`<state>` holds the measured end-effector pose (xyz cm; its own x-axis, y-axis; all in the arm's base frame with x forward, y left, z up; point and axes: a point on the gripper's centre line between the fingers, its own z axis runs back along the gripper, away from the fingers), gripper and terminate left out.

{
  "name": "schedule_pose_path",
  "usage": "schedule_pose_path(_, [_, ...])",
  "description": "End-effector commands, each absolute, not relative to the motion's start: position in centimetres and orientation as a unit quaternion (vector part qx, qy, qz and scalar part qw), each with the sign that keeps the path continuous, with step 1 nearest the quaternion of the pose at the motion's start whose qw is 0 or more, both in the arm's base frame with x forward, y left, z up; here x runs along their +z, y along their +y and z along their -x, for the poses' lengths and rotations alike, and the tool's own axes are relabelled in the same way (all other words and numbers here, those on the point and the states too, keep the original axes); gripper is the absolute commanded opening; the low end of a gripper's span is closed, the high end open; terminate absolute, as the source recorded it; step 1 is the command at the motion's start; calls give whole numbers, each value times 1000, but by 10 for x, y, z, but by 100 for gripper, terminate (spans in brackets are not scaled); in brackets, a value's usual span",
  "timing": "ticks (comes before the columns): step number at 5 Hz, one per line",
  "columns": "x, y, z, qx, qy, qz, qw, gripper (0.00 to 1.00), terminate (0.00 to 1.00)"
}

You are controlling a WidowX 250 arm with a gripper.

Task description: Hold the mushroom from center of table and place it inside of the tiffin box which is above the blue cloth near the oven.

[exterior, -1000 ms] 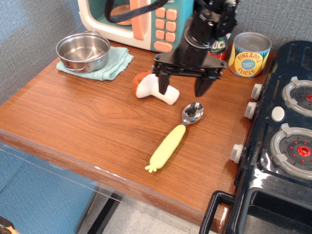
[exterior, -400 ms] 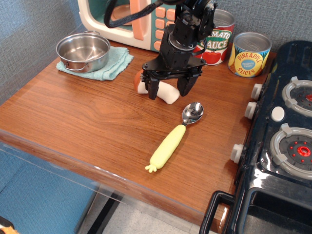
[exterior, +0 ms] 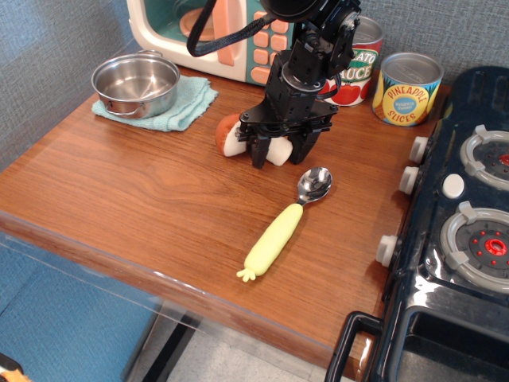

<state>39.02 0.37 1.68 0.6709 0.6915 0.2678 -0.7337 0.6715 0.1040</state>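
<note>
The mushroom (exterior: 231, 134) lies on its side on the brown table (exterior: 143, 207), reddish-brown cap to the left, white stem to the right. My gripper (exterior: 281, 153) is down at table height, its black fingers (exterior: 259, 151) closed in on either side of the stem. The shiny steel tiffin box (exterior: 135, 83) stands empty on the blue cloth (exterior: 191, 107) at the back left, beside the oven (exterior: 163, 36). My arm hides part of the oven's button panel.
A yellow-handled spoon (exterior: 278, 235) lies just right of and in front of the gripper. A tomato sauce can (exterior: 358, 68) and a pineapple can (exterior: 407, 89) stand at the back. A black toy stove (exterior: 469, 231) fills the right side.
My gripper has moved left and down over the mushroom's stem, and its fingers have narrowed from wide open to closed on the stem. The stem end has shifted slightly.
</note>
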Motion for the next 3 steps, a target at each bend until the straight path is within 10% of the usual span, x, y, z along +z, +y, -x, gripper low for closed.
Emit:
schedule_pose_path(1, [51, 15, -380, 312, -127, -103, 936, 0, 0])
schedule_pose_path(3, [97, 54, -336, 205, -110, -9, 972, 0, 0])
